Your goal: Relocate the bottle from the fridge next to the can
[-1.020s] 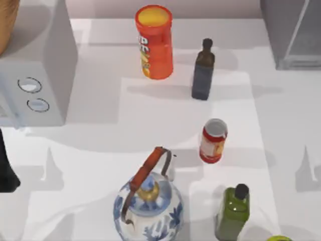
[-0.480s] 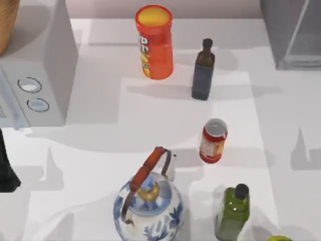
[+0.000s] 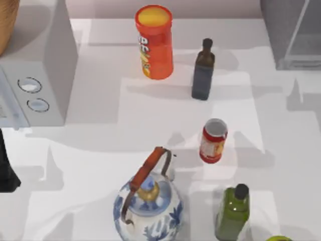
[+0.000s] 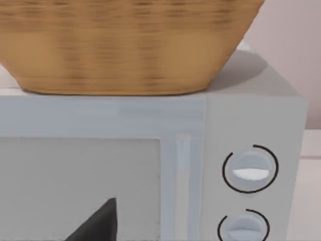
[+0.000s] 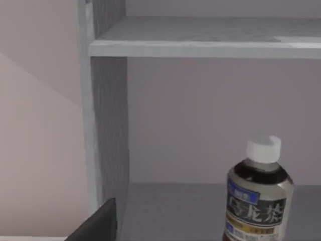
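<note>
table point(image 3: 100, 130): white, sharp grey shadows across it
wall point(image 3: 200, 7): plain pale pinkish band behind the table's far edge

My right wrist view cuts off the bottle point(image 5: 258, 196) at its base; the fridge point(image 3: 293, 32) is cut by the top view's edge.

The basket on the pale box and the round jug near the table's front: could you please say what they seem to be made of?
The basket looks like woven straw or wicker: tan, matte, with fine horizontal ribbing. The jug looks like glazed ceramic, glossy white with blue floral painting; its handle seems leather or wood, reddish-brown, though that is uncertain.
</note>
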